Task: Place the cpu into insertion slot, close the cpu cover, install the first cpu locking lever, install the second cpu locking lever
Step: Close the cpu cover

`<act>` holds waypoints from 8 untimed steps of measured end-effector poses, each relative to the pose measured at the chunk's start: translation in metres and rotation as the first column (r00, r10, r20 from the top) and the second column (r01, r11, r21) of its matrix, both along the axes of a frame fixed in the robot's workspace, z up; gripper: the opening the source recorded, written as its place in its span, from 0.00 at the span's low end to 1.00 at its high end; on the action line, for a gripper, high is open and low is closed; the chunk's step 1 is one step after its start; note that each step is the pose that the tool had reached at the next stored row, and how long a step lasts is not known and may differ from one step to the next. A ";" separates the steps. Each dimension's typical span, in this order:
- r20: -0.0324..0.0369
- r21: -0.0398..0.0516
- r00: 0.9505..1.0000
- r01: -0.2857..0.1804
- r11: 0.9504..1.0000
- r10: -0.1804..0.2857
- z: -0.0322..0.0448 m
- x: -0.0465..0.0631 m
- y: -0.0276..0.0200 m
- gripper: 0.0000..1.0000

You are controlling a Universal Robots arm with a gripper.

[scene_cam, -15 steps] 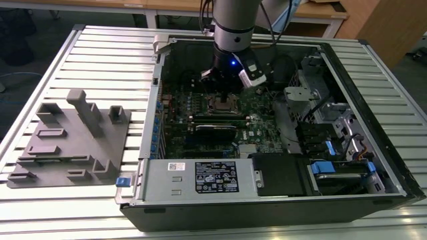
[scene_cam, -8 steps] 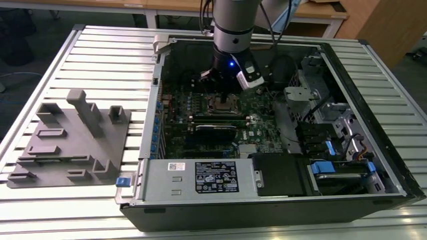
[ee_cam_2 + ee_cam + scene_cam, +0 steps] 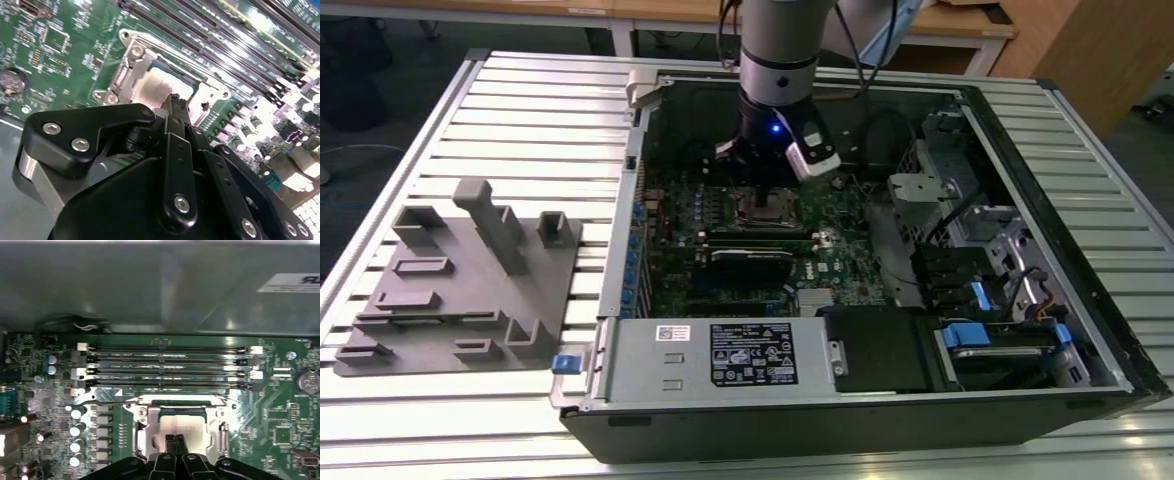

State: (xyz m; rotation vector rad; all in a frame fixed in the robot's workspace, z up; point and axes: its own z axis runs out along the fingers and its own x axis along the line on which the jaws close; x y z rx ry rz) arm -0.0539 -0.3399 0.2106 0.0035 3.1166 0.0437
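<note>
- Showing gripper (image 3: 767, 192) directly above cpu cover (image 3: 782, 215), exterior view.
- Adding, both wrist views: fingertips (image 3: 171, 445) pressed together, empty; cpu (image 3: 192, 427) seated inside cover window.
- Flanking one cover edge: memory slots (image 3: 165, 365); capacitors (image 3: 76, 430) near another.

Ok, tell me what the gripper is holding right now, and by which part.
Nothing, as far as shows. The gripper is shut with nothing between its fingers, its tips over the cpu, which sits within the cpu cover.

Shiny metal cpu cover (image 3: 142, 426), dull metal cpu (image 3: 182, 422), smooth, perhaps plastic claw (image 3: 175, 439).
</note>
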 end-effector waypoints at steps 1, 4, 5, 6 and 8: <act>0.000 0.000 1.000 0.000 1.000 0.000 -0.0001 -0.002 0.0000 0.11; 0.001 0.000 1.000 0.000 1.000 0.000 -0.0003 -0.008 0.0000 0.11; 0.001 0.000 1.000 0.000 1.000 0.000 -0.0004 -0.010 0.0000 0.11; 0.002 0.000 1.000 0.000 1.000 0.000 -0.0004 -0.012 0.0000 0.11; 0.003 0.000 1.000 0.000 1.000 0.000 -0.0005 -0.016 0.0000 0.11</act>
